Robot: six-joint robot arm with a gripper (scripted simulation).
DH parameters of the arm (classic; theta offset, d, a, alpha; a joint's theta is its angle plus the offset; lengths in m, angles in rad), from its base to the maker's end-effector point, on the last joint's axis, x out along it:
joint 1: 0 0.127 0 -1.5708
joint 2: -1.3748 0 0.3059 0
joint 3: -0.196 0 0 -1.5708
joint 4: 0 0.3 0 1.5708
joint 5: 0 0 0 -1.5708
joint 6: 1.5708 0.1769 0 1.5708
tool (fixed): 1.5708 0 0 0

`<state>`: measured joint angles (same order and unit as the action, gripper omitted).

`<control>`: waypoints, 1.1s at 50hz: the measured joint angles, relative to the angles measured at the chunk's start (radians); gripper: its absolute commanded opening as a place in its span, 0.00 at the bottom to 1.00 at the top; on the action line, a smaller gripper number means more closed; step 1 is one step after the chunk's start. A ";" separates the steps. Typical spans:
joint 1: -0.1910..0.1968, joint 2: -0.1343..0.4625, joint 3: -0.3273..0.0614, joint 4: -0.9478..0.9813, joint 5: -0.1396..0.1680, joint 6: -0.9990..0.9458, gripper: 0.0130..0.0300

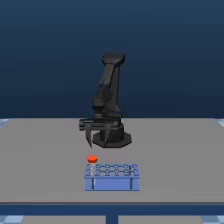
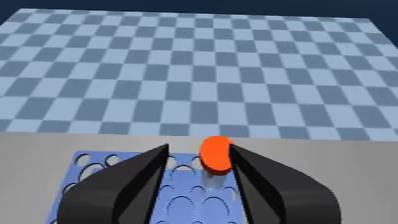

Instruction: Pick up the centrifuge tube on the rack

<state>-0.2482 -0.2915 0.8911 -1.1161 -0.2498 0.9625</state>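
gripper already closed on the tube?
No: in the exterior view the gripper hangs above the orange-capped centrifuge tube, which stands in the rack.

Open air separates claw from centrifuge tube; table bare but for the rack and tube.

Soft, blurry, evenly lit render

Orange-red cap on centrifuge tube; light-blue rack; black end effector.
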 measured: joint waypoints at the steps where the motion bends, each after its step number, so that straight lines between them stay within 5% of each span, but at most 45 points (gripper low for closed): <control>1: -0.002 0.007 -0.007 -0.011 0.000 0.011 1.00; 27: -0.032 0.118 -0.115 -0.201 -0.002 0.195 1.00; 55: -0.037 0.137 -0.122 -0.177 -0.005 0.181 1.00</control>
<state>-0.2849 -0.1544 0.7689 -1.2934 -0.2545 1.1434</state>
